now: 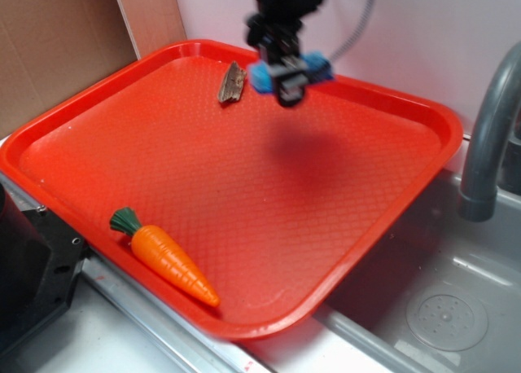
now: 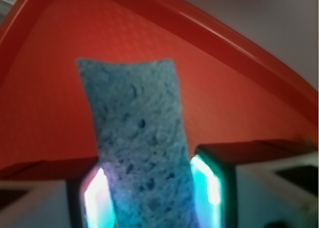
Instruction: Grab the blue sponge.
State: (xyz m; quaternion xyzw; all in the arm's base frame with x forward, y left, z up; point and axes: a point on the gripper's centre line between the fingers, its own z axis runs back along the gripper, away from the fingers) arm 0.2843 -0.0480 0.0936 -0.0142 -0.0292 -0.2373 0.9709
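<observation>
The sponge point(image 2: 142, 143) lies nearest the lens in the wrist view, filling the centre of the frame from the bottom edge upward, a light-blue porous block standing lengthwise between the two finger pads point(image 2: 207, 188), which press against its long sides at the lower left and lower right. The jaws are therefore clamped on the sponge, which juts out past them toward the tray point(image 2: 50, 118). In the exterior view the gripper point(image 1: 286, 73) sits at the top centre of the frame, with blue sponge showing on either side of its dark body. A soft shadow falls on the tray floor below and slightly to the right of it, apart from the gripper, and this suggests the sponge is off the surface; the wrist view agrees, showing bare red tray beyond the sponge's far end. Judgement: the grab itself appears done, and the hold looks square, with both pads bearing on opposite faces. What is left, if anything, is only to keep the hold secure; the pictures show no set-down place. Other items noted: a carrot point(image 1: 167, 263) at the lower left of the tray, well apart from the gripper, and a small brown piece point(image 1: 231, 83) at the upper centre, just left of it. A grey faucet point(image 1: 488, 137) stands at the right edge over a sink point(image 1: 440, 308).
</observation>
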